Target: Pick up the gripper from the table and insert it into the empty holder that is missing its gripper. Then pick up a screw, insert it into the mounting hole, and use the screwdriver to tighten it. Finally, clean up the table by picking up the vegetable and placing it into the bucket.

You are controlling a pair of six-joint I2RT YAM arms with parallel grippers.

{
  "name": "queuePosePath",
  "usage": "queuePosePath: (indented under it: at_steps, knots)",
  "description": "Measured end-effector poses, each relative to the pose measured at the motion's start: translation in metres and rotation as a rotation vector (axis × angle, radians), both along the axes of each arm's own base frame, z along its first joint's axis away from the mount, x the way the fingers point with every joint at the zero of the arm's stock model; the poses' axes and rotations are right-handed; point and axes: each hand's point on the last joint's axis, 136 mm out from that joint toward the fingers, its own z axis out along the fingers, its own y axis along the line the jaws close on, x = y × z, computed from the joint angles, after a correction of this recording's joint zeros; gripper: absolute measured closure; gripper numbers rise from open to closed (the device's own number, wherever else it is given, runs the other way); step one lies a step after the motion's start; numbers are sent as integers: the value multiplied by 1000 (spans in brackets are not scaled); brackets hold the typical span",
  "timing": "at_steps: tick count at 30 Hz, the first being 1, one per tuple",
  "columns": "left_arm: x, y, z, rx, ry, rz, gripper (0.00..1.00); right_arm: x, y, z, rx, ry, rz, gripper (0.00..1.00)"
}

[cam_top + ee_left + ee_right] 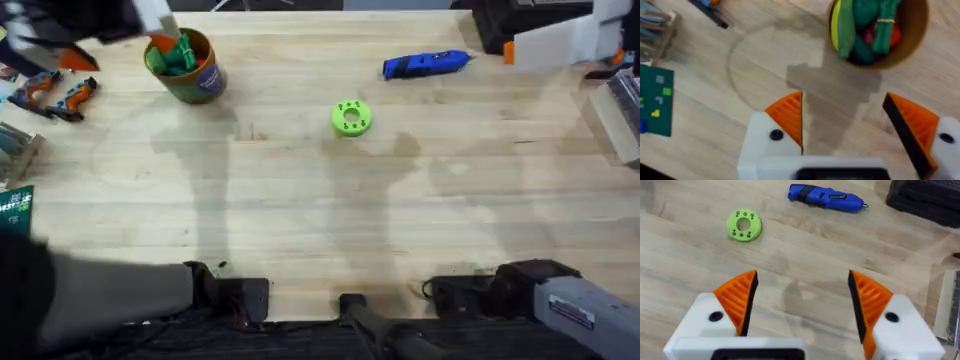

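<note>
The olive-brown bucket stands at the table's far left. Inside it the yellow-green vegetable leans against the wall among darker green and red toy pieces. My left gripper hovers just short of the bucket, open and empty, both orange pads seated in their white holders. The blue screwdriver lies at the far right of centre. My right gripper hangs open and empty above bare wood, short of the screwdriver. The loose gripper piece and the screw are out of view.
A lime-green disc lies mid-table. Orange-handled tools and a green circuit board sit along the left edge. A black case and a grey box occupy the far right.
</note>
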Motion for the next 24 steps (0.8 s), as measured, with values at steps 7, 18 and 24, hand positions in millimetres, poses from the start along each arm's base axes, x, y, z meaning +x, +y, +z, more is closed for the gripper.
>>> queuePosePath:
  at_steps: [7, 18, 24]
  knots:
    - [-70, -36, 58, -57, -86, -151, 30, 0, 0, 0, 0, 0, 0, 10]
    - [-158, -66, 127, -3, -376, -268, 13, 0, 0, 0, 0, 0, 0, 11]
    - [-194, -75, 150, 39, -515, -287, 15, 0, 0, 0, 0, 0, 0, 10]
